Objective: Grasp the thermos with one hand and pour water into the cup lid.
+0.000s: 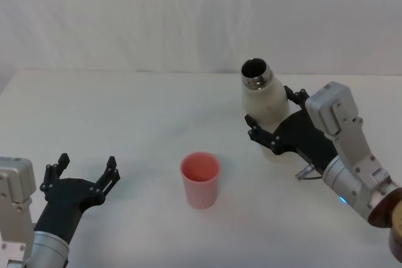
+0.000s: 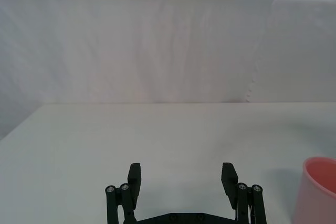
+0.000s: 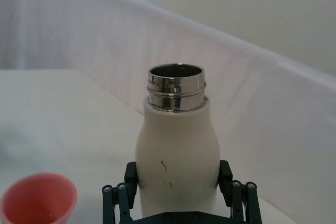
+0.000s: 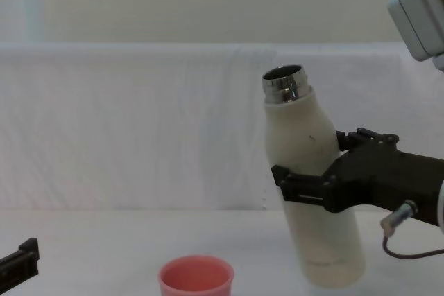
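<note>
The cream-white thermos has its steel neck open and leans slightly toward the cup lid. My right gripper is shut on the thermos around its middle, one finger on each side; the right wrist view shows the thermos between the black fingers. In the chest view the thermos has its base low, close to the table. The pink cup lid stands upright to the thermos's left, also visible as the cup lid. My left gripper rests open near the front left, with nothing in it.
A white table carries everything, with a white cloth backdrop behind it. Bare surface lies between the left gripper and the cup lid. The left wrist view catches the cup lid at its edge.
</note>
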`<control>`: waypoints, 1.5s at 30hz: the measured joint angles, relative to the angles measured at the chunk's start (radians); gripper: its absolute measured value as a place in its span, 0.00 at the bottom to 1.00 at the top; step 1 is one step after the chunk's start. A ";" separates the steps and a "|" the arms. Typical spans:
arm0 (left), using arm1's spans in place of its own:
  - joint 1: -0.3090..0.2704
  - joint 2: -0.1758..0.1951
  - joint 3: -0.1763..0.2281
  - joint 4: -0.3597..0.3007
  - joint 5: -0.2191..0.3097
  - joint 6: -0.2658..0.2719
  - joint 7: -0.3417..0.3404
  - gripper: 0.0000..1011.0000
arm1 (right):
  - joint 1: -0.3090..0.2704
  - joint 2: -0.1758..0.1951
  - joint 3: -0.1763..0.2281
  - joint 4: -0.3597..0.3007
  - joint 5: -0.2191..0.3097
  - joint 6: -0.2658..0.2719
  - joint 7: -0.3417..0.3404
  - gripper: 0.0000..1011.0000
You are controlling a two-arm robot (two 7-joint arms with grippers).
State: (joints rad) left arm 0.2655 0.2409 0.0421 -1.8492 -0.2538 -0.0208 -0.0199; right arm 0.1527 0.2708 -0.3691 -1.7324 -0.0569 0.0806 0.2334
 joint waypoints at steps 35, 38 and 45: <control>0.000 0.000 0.000 0.000 0.000 0.000 0.000 0.99 | -0.034 0.081 -0.056 -0.060 -0.393 0.019 0.002 0.94; 0.000 0.000 0.000 0.000 0.000 0.000 0.000 0.99 | -0.030 0.080 -0.060 -0.055 -0.411 0.019 0.005 0.94; 0.000 0.000 0.000 0.000 0.000 0.000 0.000 0.99 | -0.022 0.077 -0.069 -0.046 -0.445 0.017 0.015 0.94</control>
State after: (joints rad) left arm 0.2655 0.2409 0.0421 -1.8492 -0.2538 -0.0208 -0.0199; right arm 0.1310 0.3479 -0.4384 -1.7784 -0.5020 0.0972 0.2483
